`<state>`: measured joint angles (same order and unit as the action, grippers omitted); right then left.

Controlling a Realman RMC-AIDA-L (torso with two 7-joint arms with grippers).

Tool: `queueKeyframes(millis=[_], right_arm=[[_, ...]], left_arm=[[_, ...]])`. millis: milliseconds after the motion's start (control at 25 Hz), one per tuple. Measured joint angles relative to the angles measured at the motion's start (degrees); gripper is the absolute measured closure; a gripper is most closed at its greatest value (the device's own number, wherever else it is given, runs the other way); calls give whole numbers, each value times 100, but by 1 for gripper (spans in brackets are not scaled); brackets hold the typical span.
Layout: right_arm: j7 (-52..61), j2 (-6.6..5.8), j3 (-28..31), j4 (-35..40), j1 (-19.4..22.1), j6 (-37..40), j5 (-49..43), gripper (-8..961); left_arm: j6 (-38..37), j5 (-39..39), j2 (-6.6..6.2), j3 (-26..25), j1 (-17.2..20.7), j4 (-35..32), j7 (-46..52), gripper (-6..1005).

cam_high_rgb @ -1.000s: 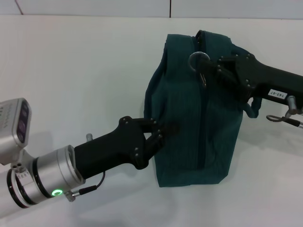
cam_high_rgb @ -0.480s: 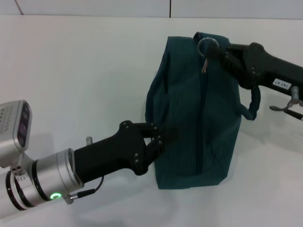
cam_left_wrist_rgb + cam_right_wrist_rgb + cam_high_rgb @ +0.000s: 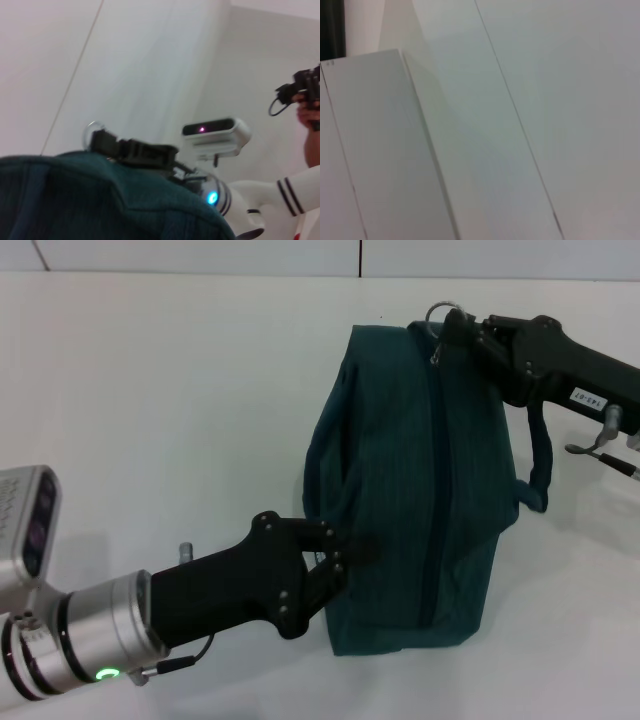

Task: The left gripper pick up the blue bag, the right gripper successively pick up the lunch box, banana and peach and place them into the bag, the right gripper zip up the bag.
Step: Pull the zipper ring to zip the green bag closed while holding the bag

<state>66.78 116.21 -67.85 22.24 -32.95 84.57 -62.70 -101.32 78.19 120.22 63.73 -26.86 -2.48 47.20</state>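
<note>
The left gripper (image 3: 345, 552) pinches a fold of the bag (image 3: 420, 490) at its lower side; the right gripper (image 3: 452, 328) is closed on the zipper ring (image 3: 441, 314) at the bag's top, where a white label (image 3: 586, 396) behind the fingers is unreadable

A plain white, matte table (image 3: 170, 380) fills most of the head view, evenly lit, with soft shadows. Along its far edge runs a pale wall of flat panels (image 3: 200, 255), split by 2 thin dark seams. The right wrist view shows only smooth white panels (image 3: 530, 100) crossed by thin slanting seams. The left wrist view shows a pale grey wall (image 3: 150, 65) with 1 thin diagonal seam.
</note>
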Motion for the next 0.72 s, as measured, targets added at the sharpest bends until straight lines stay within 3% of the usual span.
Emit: queueKeyframes(millis=[480, 720], right_arm=[[-367, -12, 8, -9, 99, -401, 241, 896], [-852, -5, -45, -10, 424, -160, 254, 894]], left_arm=[[-329, 29, -71, -12, 352, -399, -62, 942], [-319, -192, -96, -70, 374, -402, -22, 943]])
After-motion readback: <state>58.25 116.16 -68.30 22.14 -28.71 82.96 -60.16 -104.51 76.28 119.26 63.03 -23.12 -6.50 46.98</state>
